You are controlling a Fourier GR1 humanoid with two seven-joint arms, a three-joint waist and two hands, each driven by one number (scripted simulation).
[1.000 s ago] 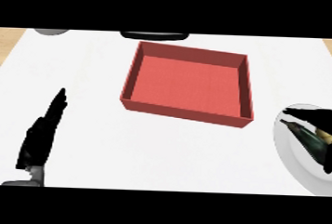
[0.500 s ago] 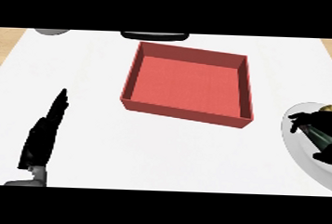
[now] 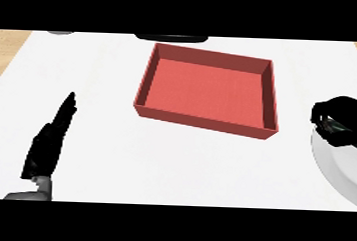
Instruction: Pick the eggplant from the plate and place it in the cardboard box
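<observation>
One view, from the head, looking steeply down; we list what we find there.

Counter (image 3: 172, 167): white top, filling most of the view, with a strip of wood tone at the far left and far right corners.

Box (image 3: 206, 91): red, square, open-topped, standing in the middle of the counter toward the far side, turned a little off square. We see only its bare floor inside.

Plate (image 3: 335, 168): white, round, at the right edge, cut off by the frame, well apart from the box's near right corner.

Right hand (image 3: 342, 120): black, over the far rim of the plate, its fingers curled around the eggplant. We make out a dark greenish shape within the curl, and this is the eggplant.

Left hand (image 3: 51, 140): black, at the lower left, resting with fingers straight and together, pointing away from us, touching nothing we can see. A bit of grey forearm shows below it.

Two dark objects at the far edge, cut off by the frame; we cannot identify them.
</observation>
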